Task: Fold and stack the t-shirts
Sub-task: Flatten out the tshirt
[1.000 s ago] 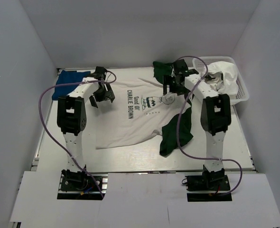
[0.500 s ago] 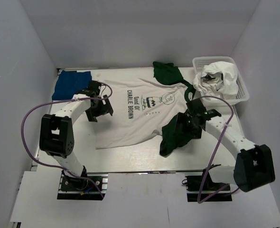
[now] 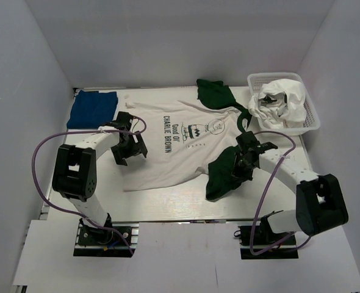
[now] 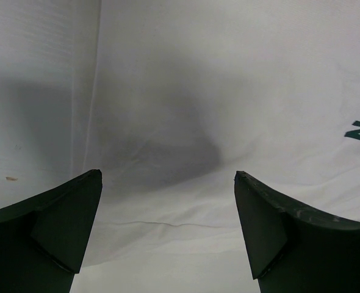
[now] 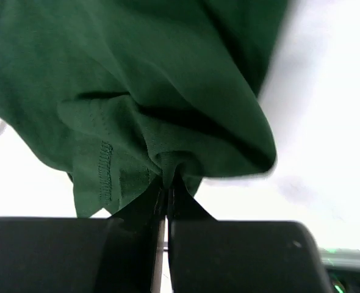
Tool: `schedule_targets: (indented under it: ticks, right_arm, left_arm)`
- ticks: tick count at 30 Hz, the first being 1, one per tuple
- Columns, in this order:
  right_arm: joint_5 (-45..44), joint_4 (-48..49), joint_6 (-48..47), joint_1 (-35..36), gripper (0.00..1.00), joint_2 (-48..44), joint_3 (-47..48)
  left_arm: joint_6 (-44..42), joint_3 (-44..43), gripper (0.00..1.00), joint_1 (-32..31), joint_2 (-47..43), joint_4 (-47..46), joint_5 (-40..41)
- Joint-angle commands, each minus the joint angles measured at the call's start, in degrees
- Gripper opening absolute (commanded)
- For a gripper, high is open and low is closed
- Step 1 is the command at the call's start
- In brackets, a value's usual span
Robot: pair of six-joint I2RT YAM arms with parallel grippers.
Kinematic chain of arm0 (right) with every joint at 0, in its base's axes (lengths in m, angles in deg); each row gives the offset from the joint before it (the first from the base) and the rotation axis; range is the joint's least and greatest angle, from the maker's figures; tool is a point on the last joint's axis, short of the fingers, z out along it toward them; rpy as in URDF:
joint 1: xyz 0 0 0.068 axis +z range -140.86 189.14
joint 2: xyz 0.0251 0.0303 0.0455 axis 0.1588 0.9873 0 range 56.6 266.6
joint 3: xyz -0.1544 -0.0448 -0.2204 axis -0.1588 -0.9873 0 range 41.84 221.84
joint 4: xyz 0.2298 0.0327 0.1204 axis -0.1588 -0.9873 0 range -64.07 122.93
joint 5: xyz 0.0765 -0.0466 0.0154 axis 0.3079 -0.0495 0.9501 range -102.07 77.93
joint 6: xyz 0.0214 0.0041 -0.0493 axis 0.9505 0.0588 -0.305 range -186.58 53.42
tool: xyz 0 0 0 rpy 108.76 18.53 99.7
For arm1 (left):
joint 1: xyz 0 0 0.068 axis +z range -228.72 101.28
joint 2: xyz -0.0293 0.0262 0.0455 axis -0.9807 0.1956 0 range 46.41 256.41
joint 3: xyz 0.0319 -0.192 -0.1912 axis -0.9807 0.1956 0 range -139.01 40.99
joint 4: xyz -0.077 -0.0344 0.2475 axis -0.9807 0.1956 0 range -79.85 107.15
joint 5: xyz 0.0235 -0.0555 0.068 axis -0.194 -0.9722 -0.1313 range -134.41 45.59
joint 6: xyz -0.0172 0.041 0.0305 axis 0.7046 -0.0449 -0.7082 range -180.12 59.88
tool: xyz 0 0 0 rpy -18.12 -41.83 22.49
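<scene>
The tee (image 3: 168,155) reads "Good Ol' Charlie Brown" — my right gripper (image 5: 166,190) pinches its green sleeve (image 5: 137,73), my left gripper (image 4: 168,177) gapes. The far-right corner basket (image 3: 312,121) holds white cloth (image 3: 285,97).

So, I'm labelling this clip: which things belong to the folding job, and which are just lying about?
Job:
Charlie Brown tee
blue tee
right tool, shut on the green sleeve
left tool, open

Lying about:
basket
white cloth in it
</scene>
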Motion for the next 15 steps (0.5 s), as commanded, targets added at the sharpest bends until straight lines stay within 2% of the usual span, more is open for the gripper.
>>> schedule_targets:
  ticks: [1,5,8,9,10,12,14,15]
  right_arm:
    - [-8.2,-9.6,1.5,-0.4,0.0,-4.6,3.7]
    - [-14.4,-22.1,6.1,-0.6,0.0,-11.9,6.6]
    - [-16.1,-34.7,11.4,-0.8,0.02,-14.2,7.7]
    - [-16.1,-35.6,12.7,-0.8,0.02,-14.9,7.1]
    - [-14.5,-36.5,14.0,-0.9,0.07,-15.6,6.6]
    - [-11.6,-37.8,15.9,-1.2,0.24,-17.8,6.1]
    - [-8.0,-37.8,20.5,-1.3,0.24,-21.9,4.5]
    - [-6.7,-37.8,22.9,-1.3,0.3,-23.1,4.0]
  left_arm:
    - [1.1,1.3,0.99,-0.3,0.4,-1.7,1.5]
    - [1.8,1.3,0.99,-0.3,3.0,-1.7,2.9]
    - [2.3,1.3,0.99,-0.3,3.8,-0.6,4.2]
    - [2.3,0.7,0.99,-0.3,4.5,-0.6,5.0]
    - [2.3,0.7,0.99,-0.3,5.0,0.0,5.0]
    - [2.3,0.2,0.99,-0.3,5.0,0.0,5.6]
    - [2.3,-1.6,0.99,-0.3,5.7,0.7,5.1]
    - [2.3,-1.6,0.99,-0.3,5.7,0.7,5.1]
